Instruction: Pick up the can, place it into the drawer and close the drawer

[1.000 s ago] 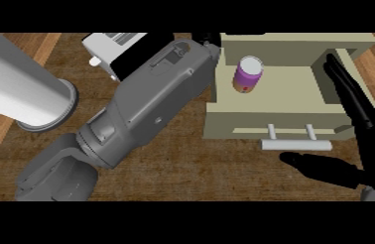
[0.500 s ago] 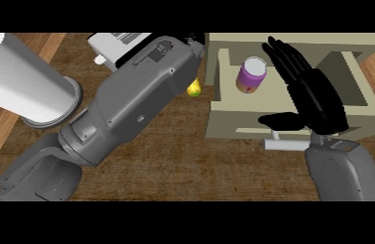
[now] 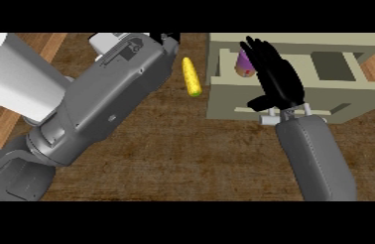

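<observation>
Can (image 3: 244, 63) sits inside open drawer (image 3: 333, 96), partly hidden by right hand (image 3: 277, 82); fingers straight, holding nothing, over drawer front, prob. ready to push shut. Left hand only partly visible.

I see a yellow corn cob (image 3: 191, 77) lying on the brown wooden counter (image 3: 183, 139), its length running roughly up and down the view, thinner end toward the far side. At the left edge I make out a large white cylinder (image 3: 26, 79), tilted across the corner. Beyond it, at the far left, a strip of lighter wood (image 3: 53, 45) borders the darker counter surface.
</observation>
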Tool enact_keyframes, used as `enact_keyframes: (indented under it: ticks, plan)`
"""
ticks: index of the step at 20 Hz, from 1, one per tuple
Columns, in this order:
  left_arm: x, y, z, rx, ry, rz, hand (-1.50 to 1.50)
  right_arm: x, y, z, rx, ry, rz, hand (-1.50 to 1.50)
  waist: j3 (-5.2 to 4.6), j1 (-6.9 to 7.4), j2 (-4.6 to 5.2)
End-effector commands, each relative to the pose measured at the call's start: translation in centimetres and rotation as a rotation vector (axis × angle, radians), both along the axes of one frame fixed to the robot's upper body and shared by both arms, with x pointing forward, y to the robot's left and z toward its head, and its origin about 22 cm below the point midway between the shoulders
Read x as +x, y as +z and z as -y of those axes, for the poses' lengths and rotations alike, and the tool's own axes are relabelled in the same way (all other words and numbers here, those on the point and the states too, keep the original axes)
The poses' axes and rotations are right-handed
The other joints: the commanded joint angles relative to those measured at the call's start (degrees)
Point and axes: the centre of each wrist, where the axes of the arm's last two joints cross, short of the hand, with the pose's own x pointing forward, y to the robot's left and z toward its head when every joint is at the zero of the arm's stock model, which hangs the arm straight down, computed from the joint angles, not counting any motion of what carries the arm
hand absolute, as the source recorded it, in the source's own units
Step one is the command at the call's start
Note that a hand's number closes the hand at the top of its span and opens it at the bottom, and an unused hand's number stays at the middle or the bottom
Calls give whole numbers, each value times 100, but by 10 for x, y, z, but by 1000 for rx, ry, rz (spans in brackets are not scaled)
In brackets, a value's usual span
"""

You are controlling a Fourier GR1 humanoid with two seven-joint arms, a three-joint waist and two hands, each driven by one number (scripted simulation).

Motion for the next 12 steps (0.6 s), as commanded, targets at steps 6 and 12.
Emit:
enact_keyframes:
  ticks: [6, 12]
  plan:
    - [-8, -3, -39, 2, 10, 10, -150, 41, -34, 5, -107, -93, 13, -150, 4, 94, 55]
    - [-10, 1, -59, 6, 11, 12, -150, 51, -48, 11, -107, -121, 82, -150, 7, 91, 92]
